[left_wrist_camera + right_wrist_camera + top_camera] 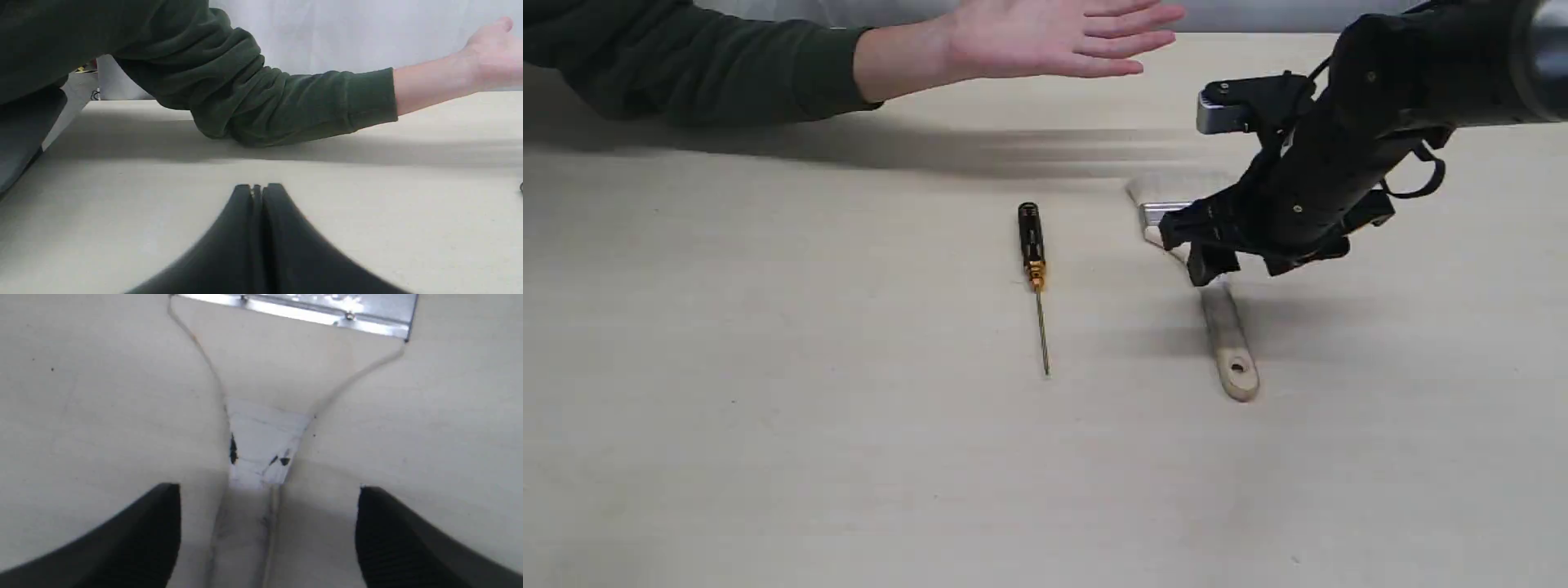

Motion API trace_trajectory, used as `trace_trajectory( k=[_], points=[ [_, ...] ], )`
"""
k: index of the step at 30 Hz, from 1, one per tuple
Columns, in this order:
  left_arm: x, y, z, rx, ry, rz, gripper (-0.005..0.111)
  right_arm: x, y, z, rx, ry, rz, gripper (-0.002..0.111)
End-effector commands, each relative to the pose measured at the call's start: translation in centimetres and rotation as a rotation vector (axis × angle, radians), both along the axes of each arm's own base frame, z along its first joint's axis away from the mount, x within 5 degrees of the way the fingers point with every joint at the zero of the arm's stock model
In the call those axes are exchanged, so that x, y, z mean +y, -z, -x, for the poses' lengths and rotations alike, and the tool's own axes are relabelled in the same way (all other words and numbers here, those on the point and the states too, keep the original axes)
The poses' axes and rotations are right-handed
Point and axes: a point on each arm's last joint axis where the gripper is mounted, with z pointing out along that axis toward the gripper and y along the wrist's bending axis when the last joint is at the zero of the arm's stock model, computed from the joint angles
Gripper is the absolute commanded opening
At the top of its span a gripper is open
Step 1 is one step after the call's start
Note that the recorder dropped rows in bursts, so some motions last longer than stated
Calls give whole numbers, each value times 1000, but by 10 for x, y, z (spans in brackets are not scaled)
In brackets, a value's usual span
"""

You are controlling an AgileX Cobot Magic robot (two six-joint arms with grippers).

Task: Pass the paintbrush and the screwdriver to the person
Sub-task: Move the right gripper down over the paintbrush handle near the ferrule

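Observation:
The paintbrush (1229, 343) lies flat on the table, bristles toward the far side, its handle with the hole toward the near side. My right gripper (1205, 249) hovers low over the handle just behind the silver ferrule (310, 310), open, one finger on either side of the wooden handle (261, 441) without touching it. The screwdriver (1033, 261) lies left of the brush, black handle far, thin shaft near. The person (1029, 37) holds an open hand, palm up, above the table's far side. My left gripper (257, 192) is shut and empty, out of the exterior view.
The dark green sleeve (253, 102) rests on the pale table (768, 408) at the far left, ahead of my left gripper. A strip of white tape with black marks (265, 445) sits on the brush handle.

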Motion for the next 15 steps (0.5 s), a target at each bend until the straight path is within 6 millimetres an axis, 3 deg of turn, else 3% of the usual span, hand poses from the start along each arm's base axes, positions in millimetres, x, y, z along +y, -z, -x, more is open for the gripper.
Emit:
trace_trajectory(
  k=[1,15],
  points=[
    [0,0,0,-9,5,6,0,1,4,-3,-1,9,-11,64],
    [0,-1,0,-12,5,3,0,5,21,-16,-43,20,-25,64]
  ],
)
